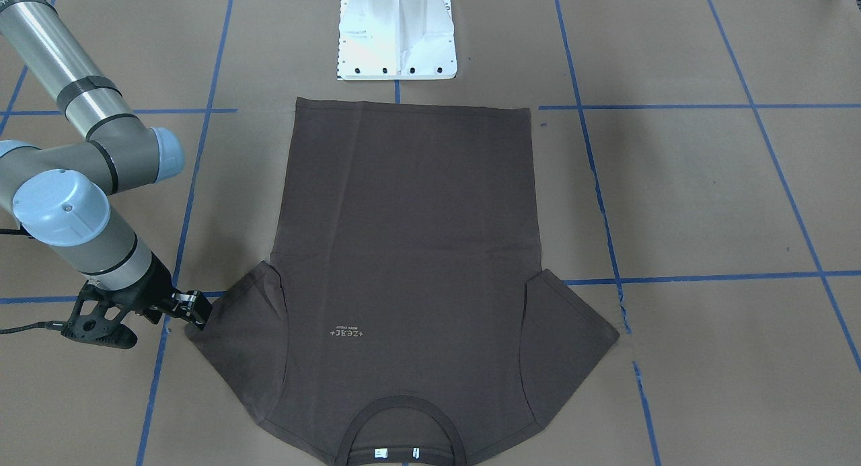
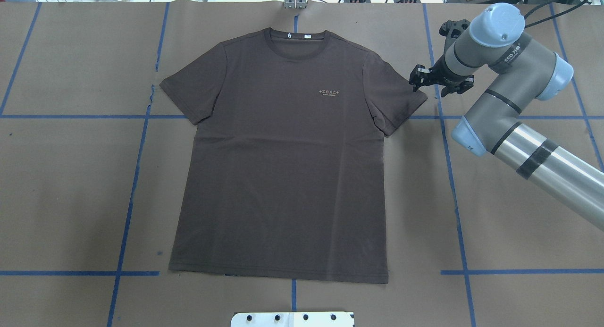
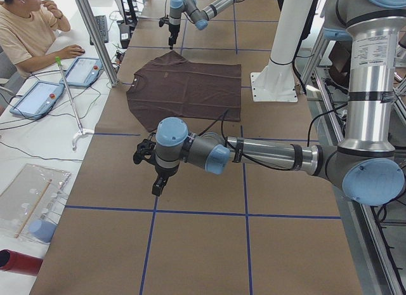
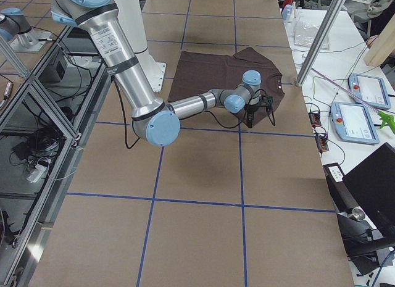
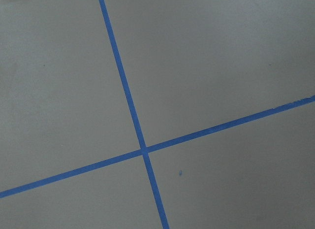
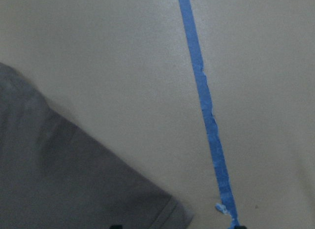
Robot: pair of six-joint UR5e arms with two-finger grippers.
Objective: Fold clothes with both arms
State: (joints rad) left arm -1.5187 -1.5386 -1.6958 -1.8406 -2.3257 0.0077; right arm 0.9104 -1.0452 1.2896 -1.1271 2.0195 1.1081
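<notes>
a: where is the t-shirt?
b: it lies flat and face up on the brown paper, both sleeves spread. the white pedestal base is just beyond its hem, and the collar is at the opposite end. the white neck labels show inside the collar. the pale chest lettering is on the half of the t-shirt toward the robot's right.

a: right gripper?
b: it is at the outer corner of the t-shirt's sleeve on the robot's right, low over the paper. the right wrist view shows that sleeve corner at the bottom edge, with a dark tip on either side of it, so the jaws read as spread. i cannot tell whether they touch the cloth.

a: left gripper?
b: it is well apart from the t-shirt, out past the sleeve on the robot's left, pointing down. it shows only in the side view, so i cannot tell how its jaws stand. its wrist camera sees only paper and a crossing of blue tape lines.

a: anything else?
b: a person sits at a side desk, beyond the t-shirt's collar end.
</notes>
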